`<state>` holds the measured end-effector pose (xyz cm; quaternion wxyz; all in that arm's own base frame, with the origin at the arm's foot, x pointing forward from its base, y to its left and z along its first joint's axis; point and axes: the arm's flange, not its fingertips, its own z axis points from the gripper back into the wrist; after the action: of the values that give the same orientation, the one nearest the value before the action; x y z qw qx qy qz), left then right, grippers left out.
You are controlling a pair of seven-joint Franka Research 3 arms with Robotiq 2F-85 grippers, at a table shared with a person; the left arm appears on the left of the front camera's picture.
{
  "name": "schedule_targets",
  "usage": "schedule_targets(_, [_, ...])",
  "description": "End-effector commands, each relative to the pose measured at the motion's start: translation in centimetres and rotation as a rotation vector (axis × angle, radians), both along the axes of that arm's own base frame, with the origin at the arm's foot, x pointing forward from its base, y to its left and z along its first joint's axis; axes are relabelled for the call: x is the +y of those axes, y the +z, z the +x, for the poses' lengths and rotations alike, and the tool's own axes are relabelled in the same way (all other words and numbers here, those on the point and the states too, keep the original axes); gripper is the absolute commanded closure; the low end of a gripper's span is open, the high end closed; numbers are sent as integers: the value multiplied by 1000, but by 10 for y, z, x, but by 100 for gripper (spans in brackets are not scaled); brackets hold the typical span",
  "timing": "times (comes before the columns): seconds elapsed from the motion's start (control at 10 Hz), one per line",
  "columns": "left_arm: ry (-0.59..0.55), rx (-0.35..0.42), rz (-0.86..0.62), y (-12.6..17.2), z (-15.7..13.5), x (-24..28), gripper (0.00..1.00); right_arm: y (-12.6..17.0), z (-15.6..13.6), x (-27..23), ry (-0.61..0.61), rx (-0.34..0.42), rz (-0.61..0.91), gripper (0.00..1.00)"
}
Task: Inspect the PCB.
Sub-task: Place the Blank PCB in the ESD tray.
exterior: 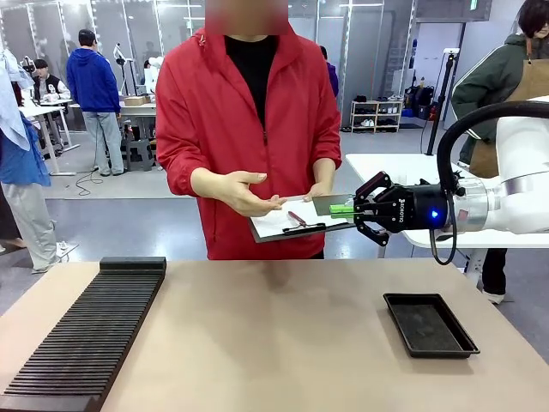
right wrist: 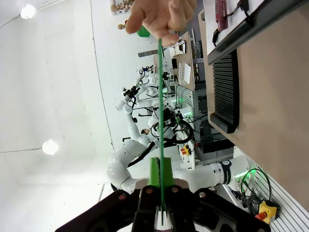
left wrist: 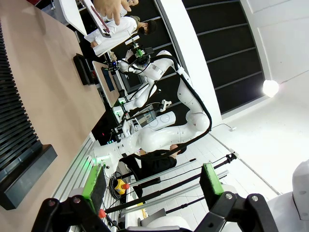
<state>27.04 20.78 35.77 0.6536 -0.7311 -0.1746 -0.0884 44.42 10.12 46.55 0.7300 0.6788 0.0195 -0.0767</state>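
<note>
R end effector (exterior: pixel 345 209) clamped shut on one edge of the PCB (exterior: pixel 326 204), board held in air past far edge of worktop (exterior: pixel 283 343), in front of person in red jacket. Person's hand (exterior: pixel 243 192) pinches the opposite edge; R wrist view shows board edge-on, thin green line from pads up to the fingers. Clipboard (exterior: pixel 287 225) w/ red pen just below PCB, held by person. L end effector (left wrist: pixel 153 186) wide open, nothing btwn pads. Black tray (exterior: pixel 429 324) on worktop R side, black slotted rack (exterior: pixel 86 335) on L side.
</note>
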Motion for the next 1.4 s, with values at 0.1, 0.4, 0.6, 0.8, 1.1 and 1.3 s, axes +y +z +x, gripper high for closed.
schedule_targets(0.1, [-5,5,9,0,0,3,0,2,0,1,-4,-5,-1,100])
schedule_targets(0.4, [-5,5,9,0,0,3,0,2,0,1,-4,-5,-1,100])
schedule_targets(0.6, [-5,5,9,0,0,3,0,0,0,0,0,0,0,97])
schedule_targets(0.8, [-5,5,9,0,0,3,0,27,-44,-20,123,-140,-45,97])
schedule_targets(1.1, [-5,5,9,0,0,3,0,24,-72,-81,182,-209,-127,97])
schedule_targets(1.3, [-5,5,9,0,0,3,0,2,-78,-120,188,-244,-260,97])
